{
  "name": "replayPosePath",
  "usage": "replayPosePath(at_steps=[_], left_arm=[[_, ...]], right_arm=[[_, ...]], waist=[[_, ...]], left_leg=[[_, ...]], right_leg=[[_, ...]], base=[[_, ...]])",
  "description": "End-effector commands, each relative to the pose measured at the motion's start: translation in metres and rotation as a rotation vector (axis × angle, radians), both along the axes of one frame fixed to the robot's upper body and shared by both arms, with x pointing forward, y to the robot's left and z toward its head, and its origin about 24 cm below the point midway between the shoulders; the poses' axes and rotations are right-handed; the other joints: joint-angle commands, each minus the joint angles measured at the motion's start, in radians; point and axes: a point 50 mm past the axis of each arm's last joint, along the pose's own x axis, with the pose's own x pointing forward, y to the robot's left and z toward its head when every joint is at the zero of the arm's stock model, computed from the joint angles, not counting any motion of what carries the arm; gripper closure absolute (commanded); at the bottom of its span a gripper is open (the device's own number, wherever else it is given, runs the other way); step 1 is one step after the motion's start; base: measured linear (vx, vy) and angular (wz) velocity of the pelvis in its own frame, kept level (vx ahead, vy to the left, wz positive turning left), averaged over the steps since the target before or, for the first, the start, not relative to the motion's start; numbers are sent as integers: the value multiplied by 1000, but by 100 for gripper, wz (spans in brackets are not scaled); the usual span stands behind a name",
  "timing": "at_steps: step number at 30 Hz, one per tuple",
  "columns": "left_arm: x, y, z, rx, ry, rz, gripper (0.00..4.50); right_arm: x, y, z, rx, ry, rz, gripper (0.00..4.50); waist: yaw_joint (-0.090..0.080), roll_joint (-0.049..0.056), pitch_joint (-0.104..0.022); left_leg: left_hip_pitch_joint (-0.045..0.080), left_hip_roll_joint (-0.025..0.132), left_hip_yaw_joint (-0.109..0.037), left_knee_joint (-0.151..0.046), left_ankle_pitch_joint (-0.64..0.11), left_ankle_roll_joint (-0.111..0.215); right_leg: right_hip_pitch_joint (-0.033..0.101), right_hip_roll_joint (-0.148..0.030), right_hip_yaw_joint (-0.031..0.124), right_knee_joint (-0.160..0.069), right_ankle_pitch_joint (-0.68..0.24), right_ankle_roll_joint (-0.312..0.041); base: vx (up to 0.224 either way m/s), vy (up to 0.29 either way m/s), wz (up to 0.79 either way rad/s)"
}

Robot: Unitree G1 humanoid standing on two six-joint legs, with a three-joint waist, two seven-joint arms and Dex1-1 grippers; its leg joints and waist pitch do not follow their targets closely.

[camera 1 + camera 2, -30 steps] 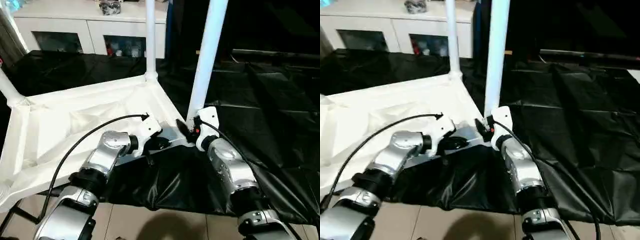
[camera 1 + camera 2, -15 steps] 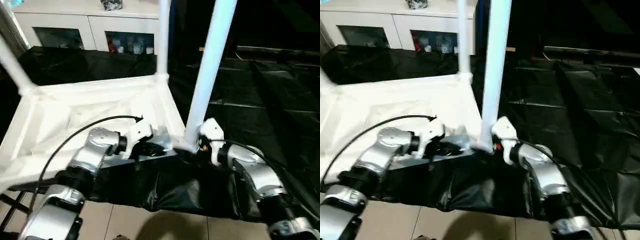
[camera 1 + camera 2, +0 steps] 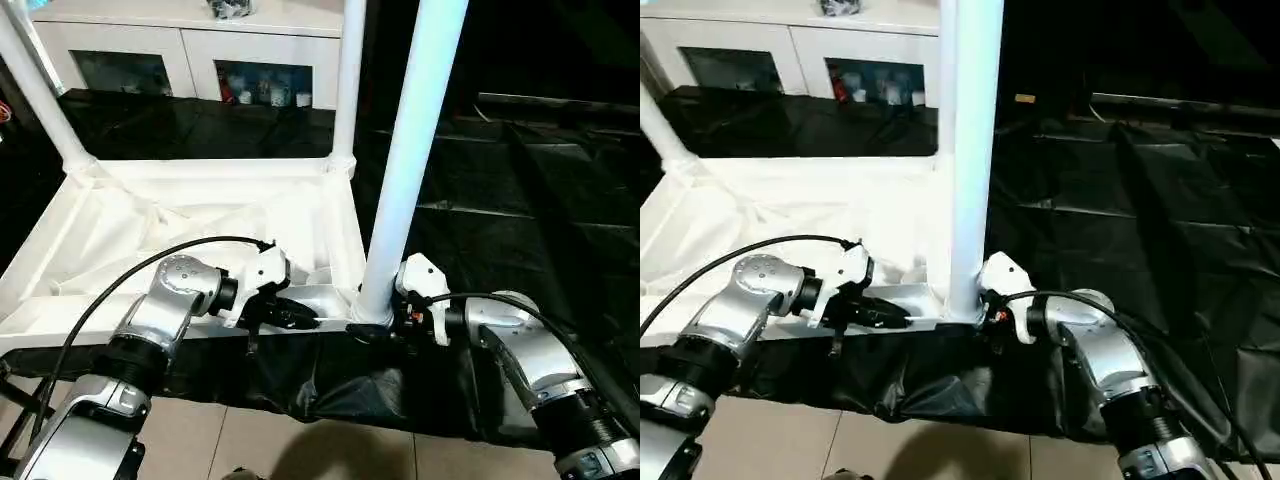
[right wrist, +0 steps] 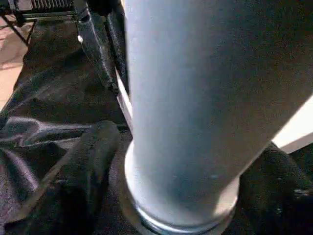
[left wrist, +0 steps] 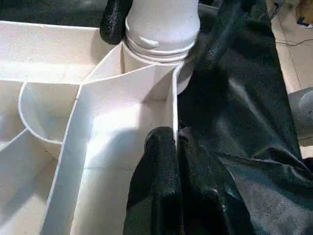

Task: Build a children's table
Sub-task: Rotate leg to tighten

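Children's table lies upside down on black sheeting, ribbed underside up, legs standing in its corner sockets. Nearest leg rises from the near corner socket, its top cut off by the frame edge. My left gripper pinches the thin near rim just beside that socket, jaws narrow, one finger on each side of the wall. My right gripper straddles the leg's base, fingers wide on either side; whether they touch it, I cannot tell. Beyond the leg, open sheeting. White cabinet stands behind the table's far edge.
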Motion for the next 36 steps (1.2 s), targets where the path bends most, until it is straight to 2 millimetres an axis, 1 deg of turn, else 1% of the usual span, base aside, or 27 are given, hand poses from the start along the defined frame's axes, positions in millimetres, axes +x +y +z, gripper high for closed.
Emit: replayPosePath(at_steps=[1, 4, 5, 6, 7, 9, 11, 14, 15, 16, 18, 19, 20, 21, 22, 23, 24, 26, 27, 28, 29, 30, 31, 32, 33, 35, 36], left_arm=[[-1, -10, 9, -43, -25, -57, 450], [-2, -9, 9, -44, -22, -55, 450], [-2, -8, 9, -43, -21, -55, 450], [-3, -7, 9, -41, -20, -55, 450], [-3, -6, 9, -37, -19, -54, 450], [-3, -5, 9, -37, -17, -50, 450], [-3, -5, 9, -38, -16, -44, 450], [-3, -5, 8, -34, -24, -31, 450], [3, -9, 7, -27, -64, 44, 450], [3, -9, 7, -27, -64, 44, 450], [8, -15, 7, -36, -98, 107, 450], [12, -20, 8, -49, -118, 159, 450], [16, -27, 8, -62, -128, 208, 450], [19, -34, 7, -69, -131, 243, 450], [19, -41, 6, -69, -131, 258, 450], [19, -45, 6, -68, -132, 262, 450], [21, -51, 5, -75, -133, 289, 450], [22, -58, 5, -87, -132, 324, 450], [22, -62, 5, -93, -131, 334, 450], [22, -62, 5, -93, -131, 334, 450], [23, -66, 5, -96, -132, 346, 450], [23, -74, 5, -100, -137, 347, 450], [23, -76, 5, -103, -139, 341, 450], [23, -77, 5, -103, -140, 336, 450], [23, -76, 6, -100, -140, 329, 450], [23, -74, 6, -97, -142, 324, 450], [23, -69, 7, -93, -147, 307, 450]], right_arm=[[-4, 5, -4, -7, 31, 39, 117], [-4, 6, -5, -9, 35, 41, 151], [-4, 6, -5, -8, 37, 43, 151], [-5, 7, -5, -7, 39, 45, 160], [-5, 7, -5, -8, 41, 52, 170], [-5, 7, -5, -9, 44, 60, 173], [-5, 8, -6, -2, 54, 62, 178], [-5, 10, -9, 13, 67, 50, 179], [-4, 15, -14, 39, 68, -2, 180], [-4, 15, -14, 39, 68, -2, 180], [0, 20, -19, 47, 65, -75, 180], [3, 23, -24, 46, 65, -141, 180], [6, 29, -28, 43, 62, -214, 180], [9, 35, -31, 46, 55, -284, 180], [11, 42, -32, 65, 55, -341, 180], [12, 45, -32, 77, 57, -365, 180], [15, 52, -32, 88, 56, -412, 181], [18, 61, -31, 97, 51, -478, 181], [19, 66, -31, 103, 50, -502, 181], [19, 66, -31, 103, 50, -502, 181], [21, 73, -31, 105, 49, -518, 181], [22, 86, -27, 134, 37, -528, 181], [22, 91, -25, 153, 32, -521, 181], [22, 93, -23, 171, 31, -516, 146], [22, 93, -21, 188, 38, -509, 111], [22, 90, -20, 196, 42, -507, 109], [22, 82, -20, 191, 41, -498, 102]], waist=[[0, -3, -64], [0, -5, -65], [1, -11, -65], [1, -10, -64], [1, -15, -64], [2, -12, -64], [3, -13, -64], [5, -12, -65], [4, -13, -64], [4, -13, -63], [4, -13, -59], [3, -11, -57], [0, -12, -54], [-7, -7, -53], [-9, -7, -52], [-14, -9, -53], [-16, -10, -54], [-24, -8, -55], [-26, -8, -56], [-27, -8, -55], [-26, -5, -57], [-26, -6, -57], [-28, -2, -58], [-26, -4, -59], [-25, 5, -60], [-27, 2, -61], [-26, 9, -61]], left_leg=[[14, 24, 0, -55, -215, 36], [13, 24, 0, -55, -205, 36], [13, 23, 0, -54, -197, 40], [12, 23, 0, -54, -196, 41], [12, 23, 2, -53, -192, 42], [12, 23, 2, -53, -189, 42], [13, 24, 1, -53, -188, 42], [12, 24, 1, -52, -187, 43], [11, 23, 2, -53, -191, 42], [13, 23, 1, -53, -195, 39], [15, 23, 1, -55, -223, 29], [17, 23, 0, -58, -246, 16], [19, 21, -3, -61, -275, 2], [22, 20, -3, -62, -297, -15], [25, 20, -5, -63, -313, -22], [24, 18, -9, -65, -328, -32], [23, 19, -10, -66, -330, -31], [23, 19, -10, -65, -331, -28], [21, 18, -10, -65, -325, -26], [21, 17, -9, -65, -327, -24], [22, 17, -8, -63, -321, -20], [20, 18, -8, -63, -315, -19], [16, 17, -9, -65, -307, -22], [17, 16, -8, -63, -302, -20], [17, 17, -9, -63, -297, -17], [16, 17, -8, -63, -295, -12], [17, 17, -9, -63, -292, -13]], right_leg=[[50, -64, 38, -68, -130, -237], [50, -64, 38, -66, -120, -236], [51, -64, 37, -64, -120, -235], [51, -64, 37, -65, -122, -233], [51, -64, 38, -65, -120, -233], [49, -64, 38, -64, -118, -232], [50, -64, 37, -63, -115, -234], [50, -65, 38, -63, -110, -236], [49, -65, 37, -63, -115, -236], [48, -67, 38, -65, -124, -234], [46, -67, 38, -72, -179, -223], [42, -68, 39, -75, -226, -213], [42, -69, 37, -81, -287, -198], [36, -67, 38, -87, -331, -185], [34, -68, 37, -90, -358, -177], [37, -69, 36, -90, -392, -164], [37, -70, 36, -92, -399, -157], [32, -68, 39, -92, -382, -157], [34, -66, 39, -91, -362, -160], [33, -65, 39, -92, -360, -160], [33, -66, 41, -92, -341, -162], [33, -66, 41, -91, -330, -164], [36, -66, 40, -89, -312, -166], [37, -65, 40, -88, -293, -169], [38, -65, 41, -84, -269, -175], [40, -63, 40, -83, -240, -181], [41, -63, 41, -81, -229, -184]], base=[[0, 0, 0], [0, 0, 0], [0, 0, 0], [0, 0, 0], [0, 0, 0], [0, 0, 0], [0, 0, 0], [0, 0, 0], [0, 0, 0], [0, 0, 0], [0, 0, 0], [0, 0, 0], [0, 0, 0], [0, 0, 0], [0, 0, 0], [0, 0, 0], [0, 0, 0], [0, 0, 0], [0, 0, 0], [0, 0, 0], [0, 0, 0], [0, 0, 0], [0, 0, 0], [0, 0, 0], [0, 0, 0], [0, 0, 0], [0, 0, 0]])
